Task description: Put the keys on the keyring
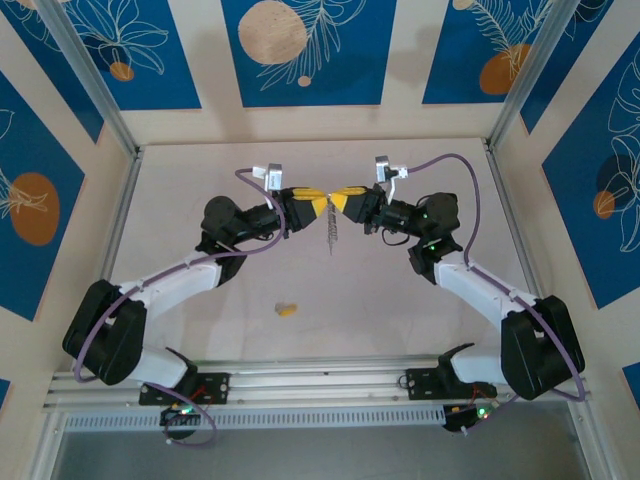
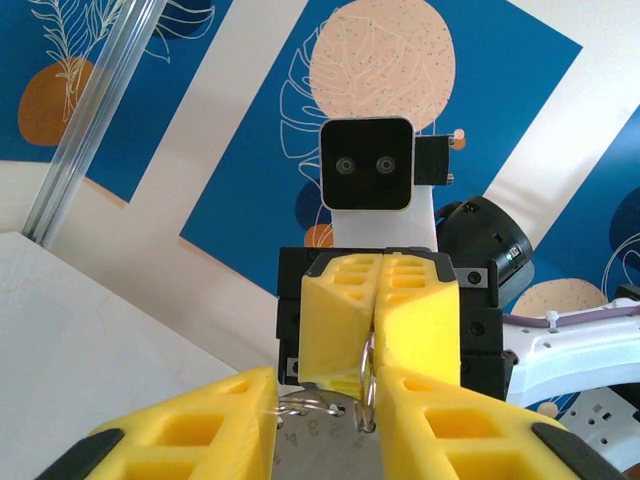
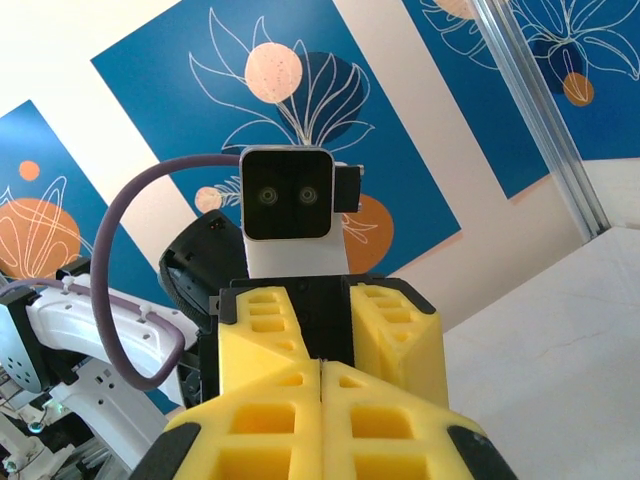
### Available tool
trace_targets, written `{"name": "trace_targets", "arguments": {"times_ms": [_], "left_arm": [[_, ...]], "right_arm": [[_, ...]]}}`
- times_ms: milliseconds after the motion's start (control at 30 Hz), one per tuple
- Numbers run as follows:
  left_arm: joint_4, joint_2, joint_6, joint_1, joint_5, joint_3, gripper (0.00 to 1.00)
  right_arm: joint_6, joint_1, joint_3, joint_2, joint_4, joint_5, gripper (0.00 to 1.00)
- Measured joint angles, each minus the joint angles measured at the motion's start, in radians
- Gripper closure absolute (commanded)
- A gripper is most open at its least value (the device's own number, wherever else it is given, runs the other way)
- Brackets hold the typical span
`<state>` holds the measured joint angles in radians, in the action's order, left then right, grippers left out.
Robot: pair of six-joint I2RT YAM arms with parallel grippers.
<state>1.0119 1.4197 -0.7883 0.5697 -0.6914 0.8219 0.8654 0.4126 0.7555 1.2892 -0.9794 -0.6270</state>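
Above the table's middle, my left gripper [image 1: 318, 200] and right gripper [image 1: 346, 198] meet tip to tip. The grey metal keyring [image 1: 330, 238] hangs below them. In the left wrist view, my left gripper [image 2: 325, 398] is closing on the keyring's flat grey part [image 2: 320, 440] between its yellow fingers. Facing it, my right gripper [image 2: 375, 345] is shut on a thin wire ring [image 2: 369, 378] of the keyring. In its own wrist view, the right gripper [image 3: 320, 368] has its pads pressed together. A tiny key [image 1: 286, 309] with a yellow-gold head lies on the table, near the front and apart from both grippers.
The pale table [image 1: 200, 180] is walled by blue-and-cream panels, with aluminium posts [image 1: 95, 85] at the back corners. A rail [image 1: 320, 375] runs along the near edge by the arm bases. A purple cable [image 1: 470, 190] loops off the right arm.
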Motion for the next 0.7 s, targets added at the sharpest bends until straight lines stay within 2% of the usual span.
{"name": "trace_targets", "arguments": {"times_ms": [200,333,467,600,633,700], "left_arm": [[0.003,0.012,-0.008,0.002,-0.008,0.002,0.75],[0.012,0.012,-0.019,0.003,-0.014,0.002,0.85],[0.027,0.013,-0.024,0.005,-0.016,0.002,1.0],[0.037,0.014,-0.022,0.006,-0.013,0.002,1.0],[0.037,0.014,-0.021,0.006,-0.012,0.002,1.0],[0.034,0.014,-0.014,0.006,-0.006,0.002,1.0]], "right_arm": [[0.0,0.0,0.002,0.005,0.0,0.0,1.0],[0.0,0.0,0.002,0.005,0.002,0.003,1.0],[0.0,0.0,0.002,0.005,0.003,0.011,1.0],[-0.001,0.0,0.005,0.005,0.006,0.014,1.0],[-0.001,0.0,0.006,0.005,0.008,0.014,0.97],[0.0,-0.002,0.01,0.005,0.027,0.017,0.8]]}}
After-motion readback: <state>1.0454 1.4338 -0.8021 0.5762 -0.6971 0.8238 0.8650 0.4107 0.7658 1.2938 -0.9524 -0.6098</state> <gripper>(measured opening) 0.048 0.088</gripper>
